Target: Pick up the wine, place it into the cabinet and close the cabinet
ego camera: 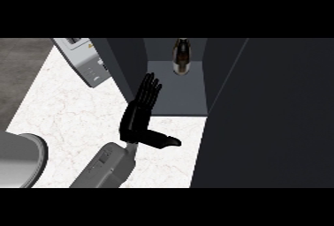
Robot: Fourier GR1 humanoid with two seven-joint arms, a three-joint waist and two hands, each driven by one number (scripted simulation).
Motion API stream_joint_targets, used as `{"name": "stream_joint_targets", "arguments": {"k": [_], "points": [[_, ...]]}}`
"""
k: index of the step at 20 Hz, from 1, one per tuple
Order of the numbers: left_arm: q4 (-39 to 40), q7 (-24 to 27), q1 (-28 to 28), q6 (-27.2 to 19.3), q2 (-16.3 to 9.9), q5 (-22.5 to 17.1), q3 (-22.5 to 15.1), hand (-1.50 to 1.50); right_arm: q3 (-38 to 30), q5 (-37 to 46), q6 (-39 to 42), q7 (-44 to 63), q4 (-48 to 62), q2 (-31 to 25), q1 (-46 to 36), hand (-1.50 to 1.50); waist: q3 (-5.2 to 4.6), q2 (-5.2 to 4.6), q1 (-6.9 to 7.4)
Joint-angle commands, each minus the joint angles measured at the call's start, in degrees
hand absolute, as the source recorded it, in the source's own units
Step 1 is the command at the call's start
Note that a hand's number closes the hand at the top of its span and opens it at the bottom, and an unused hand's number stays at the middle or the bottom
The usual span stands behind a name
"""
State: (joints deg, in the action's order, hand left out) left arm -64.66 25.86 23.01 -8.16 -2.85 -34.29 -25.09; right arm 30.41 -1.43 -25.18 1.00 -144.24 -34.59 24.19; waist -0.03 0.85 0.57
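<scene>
One step remains: the dark glass wine bottle (182, 57) stands inside the dark grey cabinet (176, 95); the black left hand (139, 115), fingers straight, holds nothing, door unclosed.

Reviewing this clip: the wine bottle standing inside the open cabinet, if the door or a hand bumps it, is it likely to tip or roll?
The wine bottle stands upright, tall on a narrow base, so a knock high up would probably tip it. Its round body would likely roll once down. It looks like glass, probably rigid, slippery and breakable. The left hand is open, clear of it, at the cabinet floor's front edge.
</scene>
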Motion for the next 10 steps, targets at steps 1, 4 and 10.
{"name": "stream_joint_targets", "arguments": {"k": [1, 4, 10], "points": [[-10.15, -2.88, -6.66, -0.58, -2.36, -0.65, -0.88, -1.5, 1.18, 0.77, -0.97, 6.91, -12.29, -0.78, 1.15, -1.5, -0.04, -0.34, -0.12], [-14.41, -2.23, -12.21, -0.4, -3.5, -0.48, -2.17, -1.5, 2.59, 1.71, -0.87, 8.68, -14.23, -2.32, 1.62, -1.5, -0.09, -0.31, -0.27], [-19.04, 0.4, -19.64, 5.68, -9.1, -2.52, 0.49, -1.5, 0.62, -3.12, 5.21, 4.34, -13.08, -6.15, 3.14, -1.5, 0.0, -0.42, -0.89]]}}
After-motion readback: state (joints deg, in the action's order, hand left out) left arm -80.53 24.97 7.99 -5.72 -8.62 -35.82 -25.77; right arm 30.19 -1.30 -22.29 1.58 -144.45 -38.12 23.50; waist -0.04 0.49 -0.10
